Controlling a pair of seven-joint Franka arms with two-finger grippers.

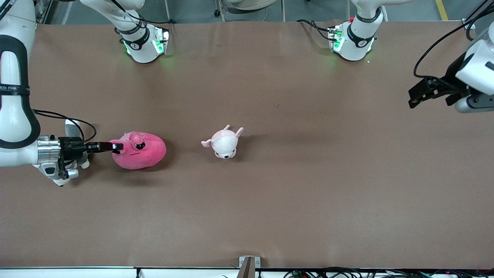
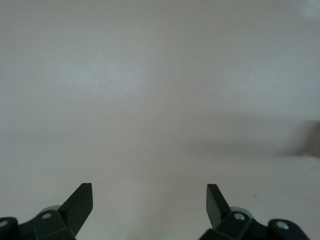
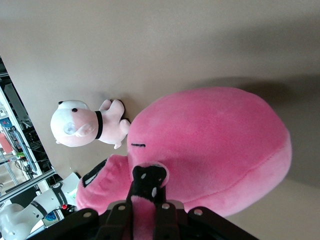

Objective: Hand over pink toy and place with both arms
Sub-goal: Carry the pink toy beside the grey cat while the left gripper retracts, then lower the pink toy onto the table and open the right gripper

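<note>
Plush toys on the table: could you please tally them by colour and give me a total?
Hot pink: 1, the pink toy, gripped at one end by the shut right end effector.
Pale pink and white: 1, the small plush animal, lying toward the table's middle.
White and grey: 1, partly hidden under the right arm.
Total: 3

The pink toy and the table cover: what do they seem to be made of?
The pink toy: soft plush fabric, matte and fuzzy, with a stitched seam; it dents where the right gripper pinches it. The table cover: probably brown paper or thin matte sheet, showing faint creases.
</note>
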